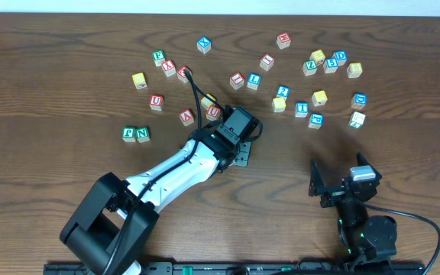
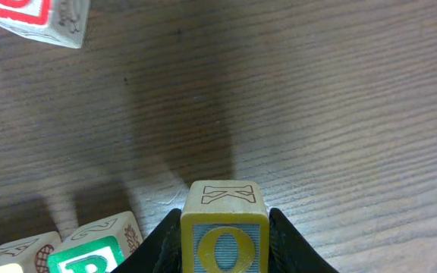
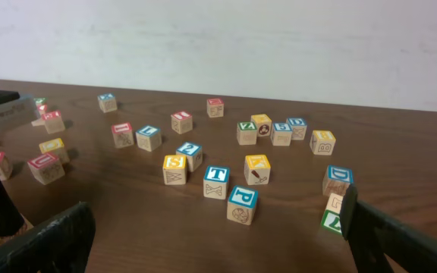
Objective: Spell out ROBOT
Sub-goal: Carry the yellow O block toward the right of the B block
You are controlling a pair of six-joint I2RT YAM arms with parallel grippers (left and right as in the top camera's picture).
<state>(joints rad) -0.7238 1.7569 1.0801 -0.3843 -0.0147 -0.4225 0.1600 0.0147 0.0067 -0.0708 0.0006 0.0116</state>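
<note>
My left claw [image 2: 224,227] is closed most of the way on a yellow block [image 2: 224,246] with an O on its face. I pinch it by two opposite sides at the bottom centre of my wrist view; its lower edge is cut off there, so I cannot tell whether it touches the table [image 2: 325,114]. I judge it light, hard wood with smooth flat faces. It won't crush, but it could twist if held off-centre, so a square grip across the side faces suits it. A green-bordered block [image 2: 89,254] lies just beside it, lower left. Overhead, my left arm [image 1: 174,172] reaches from lower left toward the centre. My right claw [image 1: 340,177] is spread wide and empty, lower right, and a blue T block [image 3: 216,182] sits mid-frame before it.
</note>
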